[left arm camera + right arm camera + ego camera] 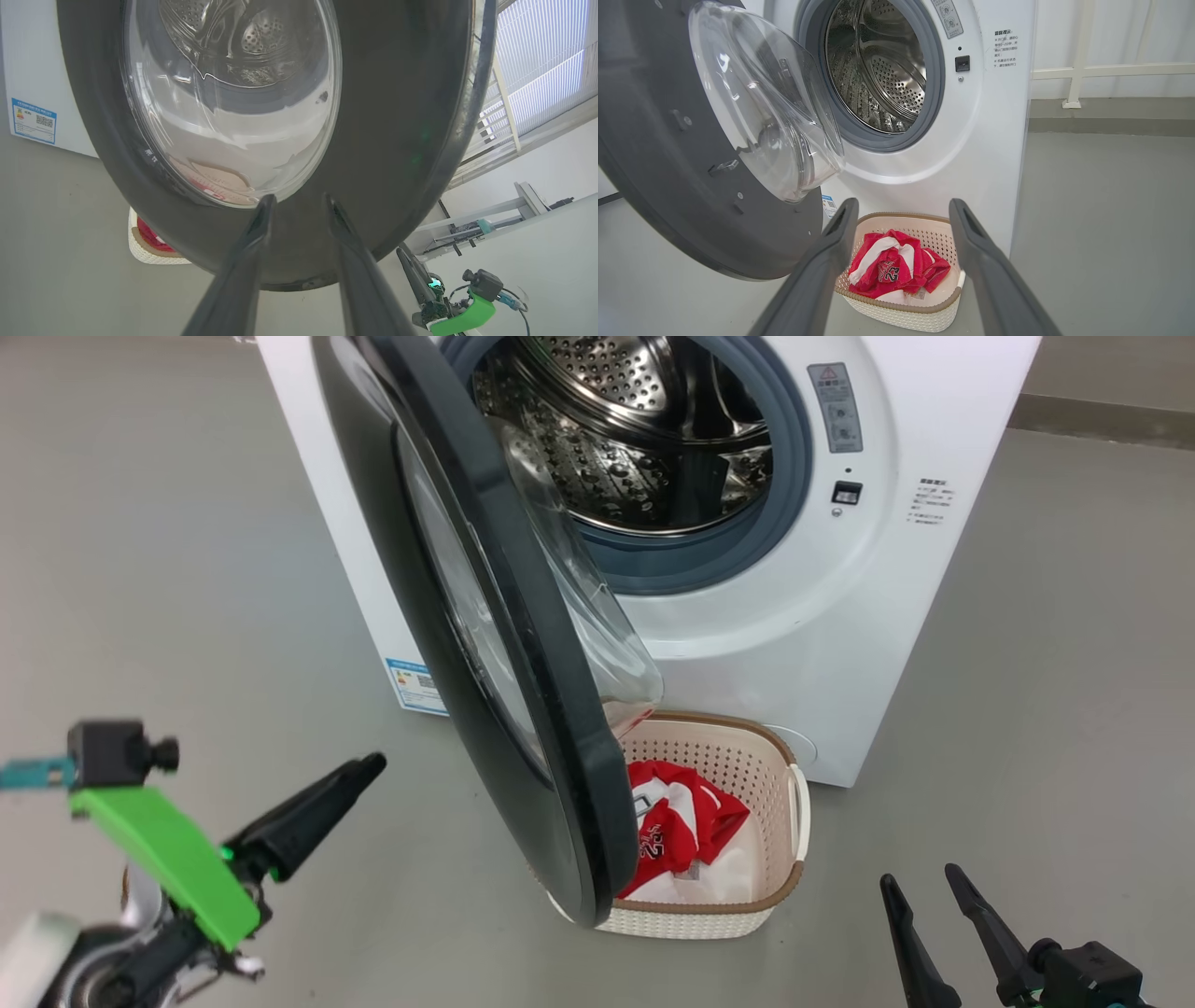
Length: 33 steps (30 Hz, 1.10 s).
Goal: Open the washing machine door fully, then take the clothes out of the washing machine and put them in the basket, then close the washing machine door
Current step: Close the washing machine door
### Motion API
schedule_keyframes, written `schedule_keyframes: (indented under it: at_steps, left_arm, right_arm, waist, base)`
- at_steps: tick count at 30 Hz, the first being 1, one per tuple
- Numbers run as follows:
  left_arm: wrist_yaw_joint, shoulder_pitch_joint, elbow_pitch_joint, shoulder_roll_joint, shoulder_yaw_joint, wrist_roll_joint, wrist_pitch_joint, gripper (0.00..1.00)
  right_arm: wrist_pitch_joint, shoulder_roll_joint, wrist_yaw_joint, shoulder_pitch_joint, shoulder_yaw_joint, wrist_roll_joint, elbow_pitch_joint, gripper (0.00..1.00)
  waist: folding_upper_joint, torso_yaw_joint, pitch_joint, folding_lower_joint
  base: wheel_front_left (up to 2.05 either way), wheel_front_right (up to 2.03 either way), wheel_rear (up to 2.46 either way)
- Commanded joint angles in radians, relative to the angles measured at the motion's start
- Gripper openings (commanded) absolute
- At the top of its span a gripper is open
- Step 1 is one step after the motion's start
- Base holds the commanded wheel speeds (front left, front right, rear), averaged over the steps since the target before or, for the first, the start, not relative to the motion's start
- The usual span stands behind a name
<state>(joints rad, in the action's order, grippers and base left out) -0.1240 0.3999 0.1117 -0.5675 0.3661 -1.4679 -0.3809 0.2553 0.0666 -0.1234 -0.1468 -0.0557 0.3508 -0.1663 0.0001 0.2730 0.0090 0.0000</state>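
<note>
Head view: door point(467, 616) edge-on, half open

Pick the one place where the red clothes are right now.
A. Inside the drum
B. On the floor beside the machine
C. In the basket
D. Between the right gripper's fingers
C: the clothes lie bunched in the basket in front of the washing machine, whose drum shows bare steel.
</note>
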Motion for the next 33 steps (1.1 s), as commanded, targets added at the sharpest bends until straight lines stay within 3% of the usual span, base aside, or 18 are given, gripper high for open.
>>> schedule_keyframes:
  at_steps: [1, 3, 4, 15, 33]
  left_arm:
    - [-0.007, 0.007, -0.009, -0.036, -0.057, -0.016, 0.024, 0.71]
    - [-0.007, -0.030, 0.008, -0.028, -0.066, -0.022, 0.066, 0.94]
    - [-0.007, -0.050, 0.015, -0.023, -0.069, -0.025, 0.085, 1.00]
    - [-0.007, -0.220, 0.070, 0.034, -0.086, -0.057, 0.254, 1.00]
    - [-0.007, -0.313, 0.196, 0.110, -0.012, 0.030, 0.565, 1.00]
  right_arm:
    - [0.006, 0.012, -0.007, 0.020, -0.026, -0.008, 0.023, 1.00]
    - [0.006, 0.012, -0.007, 0.021, -0.028, -0.008, 0.023, 1.00]
    - [0.006, 0.012, -0.007, 0.022, -0.029, -0.008, 0.022, 1.00]
    - [0.006, 0.018, -0.007, 0.035, -0.035, -0.005, 0.022, 1.00]
    - [0.006, 0.021, -0.007, 0.052, -0.044, -0.001, 0.011, 1.00]
  waist:
    - [-0.0001, 0.005, -0.001, 0.0000]
    - [-0.0001, 0.008, 0.000, 0.0000]
    - [-0.0001, 0.009, -0.001, 0.0000]
    - [-0.0001, 0.017, 0.020, 0.0000]
    - [-0.0001, -0.001, 0.028, 0.0000]
  base:
    - [0.00, 0.00, 0.00]
    - [0.00, 0.00, 0.00]
    - [0.00, 0.00, 0.00]
    - [0.00, 0.00, 0.00]
    - [0.00, 0.00, 0.00]
